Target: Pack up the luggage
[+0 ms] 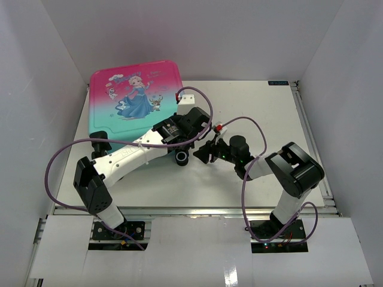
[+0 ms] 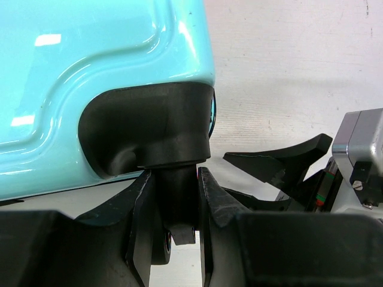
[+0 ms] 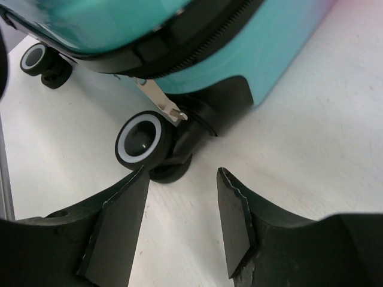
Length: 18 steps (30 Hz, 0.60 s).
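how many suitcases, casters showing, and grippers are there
suitcase: 1
casters: 4
grippers: 2, left gripper and right gripper
total: 7

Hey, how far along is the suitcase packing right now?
Done: the pink-to-teal hard-shell princess suitcase lies flat, shell closed. In hand: the left end effector clamps its black wheel stem; the right end effector is open near the metal zipper pull. Left: I cannot tell whether zipping is finished.
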{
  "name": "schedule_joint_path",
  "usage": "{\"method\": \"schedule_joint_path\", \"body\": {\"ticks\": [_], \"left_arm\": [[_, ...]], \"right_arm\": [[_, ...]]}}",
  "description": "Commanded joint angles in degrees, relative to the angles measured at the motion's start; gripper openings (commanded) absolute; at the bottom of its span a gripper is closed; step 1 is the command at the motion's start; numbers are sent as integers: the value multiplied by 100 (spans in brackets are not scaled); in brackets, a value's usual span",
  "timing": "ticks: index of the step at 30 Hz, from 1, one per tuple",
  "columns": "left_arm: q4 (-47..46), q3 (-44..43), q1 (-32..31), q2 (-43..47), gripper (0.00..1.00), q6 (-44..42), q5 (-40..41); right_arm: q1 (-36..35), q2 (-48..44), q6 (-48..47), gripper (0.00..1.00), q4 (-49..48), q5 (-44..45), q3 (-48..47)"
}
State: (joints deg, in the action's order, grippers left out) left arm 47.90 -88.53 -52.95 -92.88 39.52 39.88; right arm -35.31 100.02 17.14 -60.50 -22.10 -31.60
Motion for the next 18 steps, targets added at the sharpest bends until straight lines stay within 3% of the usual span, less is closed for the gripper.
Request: {"method": "schedule_joint_path", "body": {"ticks": [1,18], "left_arm": [[-371,-124,-23,594,0,-489,201],[-622,-77,-23,767,0,-575,308]], "right_arm": [[-2,207,-311,60,-793,-369,-408],[-312,734,-252,63,-1575,144,-702]]}}
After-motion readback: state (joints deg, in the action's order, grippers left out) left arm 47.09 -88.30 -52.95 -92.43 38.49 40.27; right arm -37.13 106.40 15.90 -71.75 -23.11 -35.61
